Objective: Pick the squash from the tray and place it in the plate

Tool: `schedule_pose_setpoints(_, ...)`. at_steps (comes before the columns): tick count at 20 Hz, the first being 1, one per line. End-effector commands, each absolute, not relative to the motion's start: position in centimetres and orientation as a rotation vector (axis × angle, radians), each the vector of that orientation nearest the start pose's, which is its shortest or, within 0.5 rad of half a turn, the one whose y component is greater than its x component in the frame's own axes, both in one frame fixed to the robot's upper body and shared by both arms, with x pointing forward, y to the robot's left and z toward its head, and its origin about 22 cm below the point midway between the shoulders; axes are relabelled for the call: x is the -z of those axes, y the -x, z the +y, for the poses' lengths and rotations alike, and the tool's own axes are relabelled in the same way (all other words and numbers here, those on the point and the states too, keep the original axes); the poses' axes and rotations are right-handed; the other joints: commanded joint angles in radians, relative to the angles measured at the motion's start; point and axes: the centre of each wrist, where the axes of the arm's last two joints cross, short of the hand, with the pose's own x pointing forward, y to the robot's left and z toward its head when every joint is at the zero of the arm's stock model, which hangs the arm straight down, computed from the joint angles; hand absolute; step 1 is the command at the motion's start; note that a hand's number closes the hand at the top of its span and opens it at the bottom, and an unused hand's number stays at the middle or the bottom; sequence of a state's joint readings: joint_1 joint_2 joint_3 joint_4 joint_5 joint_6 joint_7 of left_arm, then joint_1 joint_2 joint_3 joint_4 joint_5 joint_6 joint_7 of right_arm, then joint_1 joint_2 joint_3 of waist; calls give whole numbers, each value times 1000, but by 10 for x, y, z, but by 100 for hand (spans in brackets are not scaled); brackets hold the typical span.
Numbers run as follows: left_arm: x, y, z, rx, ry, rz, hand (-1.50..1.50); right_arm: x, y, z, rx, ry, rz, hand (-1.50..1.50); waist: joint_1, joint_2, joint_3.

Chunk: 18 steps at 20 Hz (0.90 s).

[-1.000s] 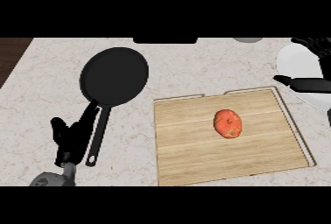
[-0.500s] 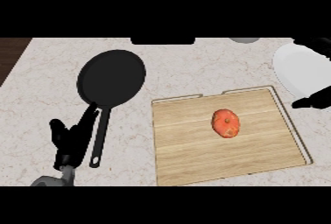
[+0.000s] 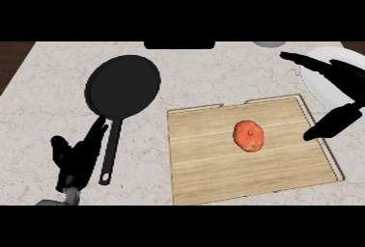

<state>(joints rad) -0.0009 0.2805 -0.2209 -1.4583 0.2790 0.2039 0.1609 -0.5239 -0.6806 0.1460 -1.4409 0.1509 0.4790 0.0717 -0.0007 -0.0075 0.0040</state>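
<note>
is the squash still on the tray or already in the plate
On the tray. The squash lies on the wooden tray, untouched; the open right hand is over the plate.

a pale speckled stone counter top [image 3: 214, 72] looks matt. the flat light wooden tray [image 3: 214, 169] shows straight grain. the round black matt frying pan [image 3: 122, 89] looks like metal. the orange squash [image 3: 249, 135] looks slightly mottled.
</note>
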Motion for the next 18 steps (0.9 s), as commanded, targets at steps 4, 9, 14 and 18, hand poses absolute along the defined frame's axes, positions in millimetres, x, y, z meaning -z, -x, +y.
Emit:
schedule_pose_setpoints(4, 33, -223, 232, 28, -10, -1189, 0, -159, -326, -250, -1215, 414, -1427, -150, 3, 6, -4)
schedule_pose_setpoints(9, 26, -225, 238, 5, -5, -1192, 0, -135, -317, -239, -1253, 408, -1321, -150, 3, 6, -4)
schedule_pose_setpoints(14, 24, -247, 260, 5, -8, -1180, 0, -120, -308, -220, -1250, 350, -1290, -150, 1, 8, -4)
schedule_pose_setpoints(18, 38, -228, 227, 5, -6, -1168, 0, -105, -285, -235, -1271, 341, -1297, -150, -4, 6, -4)
